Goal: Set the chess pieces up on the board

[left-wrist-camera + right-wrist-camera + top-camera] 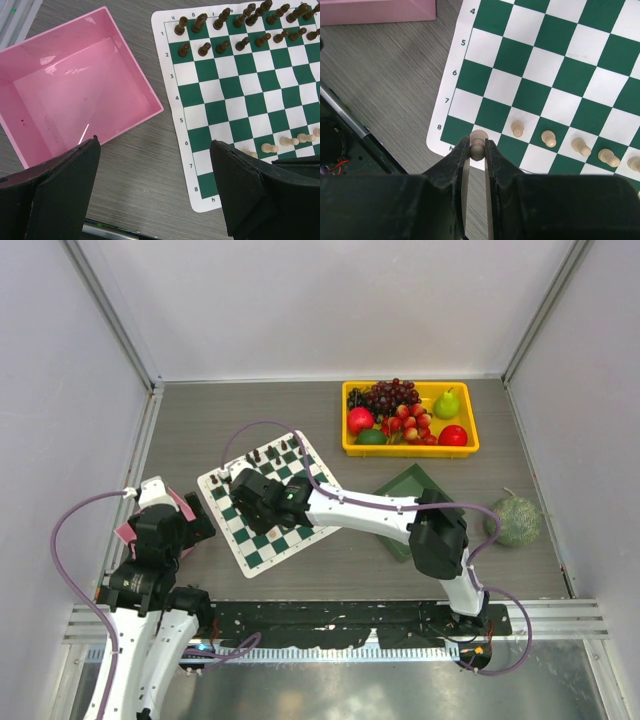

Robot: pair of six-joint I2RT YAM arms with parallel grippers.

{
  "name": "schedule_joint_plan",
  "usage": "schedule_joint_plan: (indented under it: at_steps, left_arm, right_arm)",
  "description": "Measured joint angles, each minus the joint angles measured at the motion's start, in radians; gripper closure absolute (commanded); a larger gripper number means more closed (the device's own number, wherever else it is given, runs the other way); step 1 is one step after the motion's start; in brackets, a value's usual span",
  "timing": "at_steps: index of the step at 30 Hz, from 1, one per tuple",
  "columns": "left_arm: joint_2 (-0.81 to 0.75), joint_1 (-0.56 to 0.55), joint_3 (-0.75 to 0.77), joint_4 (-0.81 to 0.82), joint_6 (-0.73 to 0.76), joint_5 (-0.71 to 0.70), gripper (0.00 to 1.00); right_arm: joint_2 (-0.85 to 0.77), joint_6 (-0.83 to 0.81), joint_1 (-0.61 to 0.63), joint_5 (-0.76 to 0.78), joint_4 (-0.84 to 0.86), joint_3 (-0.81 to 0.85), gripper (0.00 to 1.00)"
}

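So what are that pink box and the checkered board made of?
The pink box looks like glossy moulded plastic: its walls show sharp light reflections. The board seems a thin flexible mat, perhaps vinyl: it lies flat with printed squares and no visible thickness.

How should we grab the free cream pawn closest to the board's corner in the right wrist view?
Take the pawn by its neck just under the round head, coming straight down: it stands upright on the board. Close across the row, over the bare squares, since the next pawn stands close beside it. The right gripper is shut on another cream piece; place that first.
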Motion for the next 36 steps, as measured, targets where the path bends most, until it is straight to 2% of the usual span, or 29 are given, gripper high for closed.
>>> schedule_joint_plan:
  at_steps: [15,36]
  left_arm:
    - [-0.013,0.0,0.0,0.0,0.0,-0.002,0.01]
    - [-0.013,0.0,0.0,0.001,0.0,-0.001,0.01]
  right_arm:
    - [0.119,0.038,0.034,0.053,0.026,0.0,0.94]
    - [0.176,0.083,0.035,0.075,0.05,0.0,0.93]
